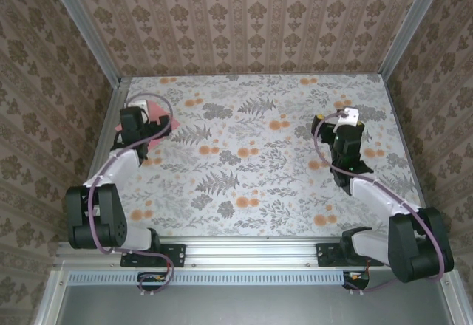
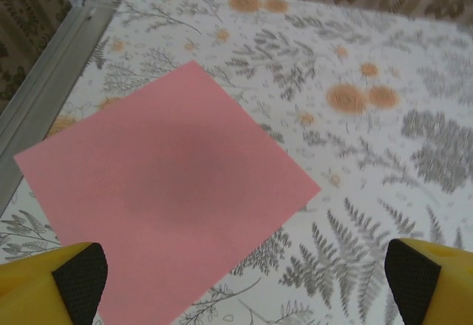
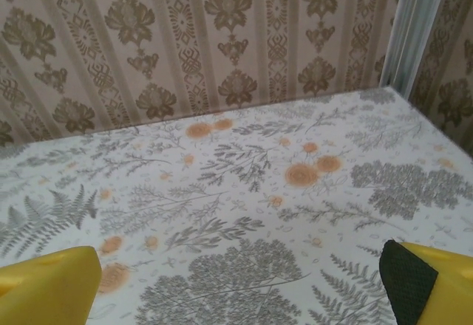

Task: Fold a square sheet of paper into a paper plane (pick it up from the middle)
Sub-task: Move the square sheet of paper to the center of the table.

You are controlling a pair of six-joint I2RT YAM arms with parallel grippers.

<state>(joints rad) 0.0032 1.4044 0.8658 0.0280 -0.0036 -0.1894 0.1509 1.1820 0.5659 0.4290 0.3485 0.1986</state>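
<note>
One square sheet of paper [image 2: 166, 192] lies flat and uncreased near the far left corner of the table [image 1: 244, 192], one corner reaching toward the metal rail [image 2: 44, 96] along the left edge. The left gripper [image 2: 247, 273] hangs above the sheet's near side with its jaws spread wide, nothing between them, and one yellow finger over the paper's near edge. The right gripper [image 3: 244, 281] is well apart from it, over the far right part of the table, also spread wide and empty above the printed ferns.

The step in hand looks like the very first one: reaching for the sheet, with no fold made yet. The next move probably calls for the left gripper to go farther over the paper's middle and come down there. Thin paper lying flush on the table gives little to pinch, so the fingers would likely need to press and bunch it slightly while closing.
</note>
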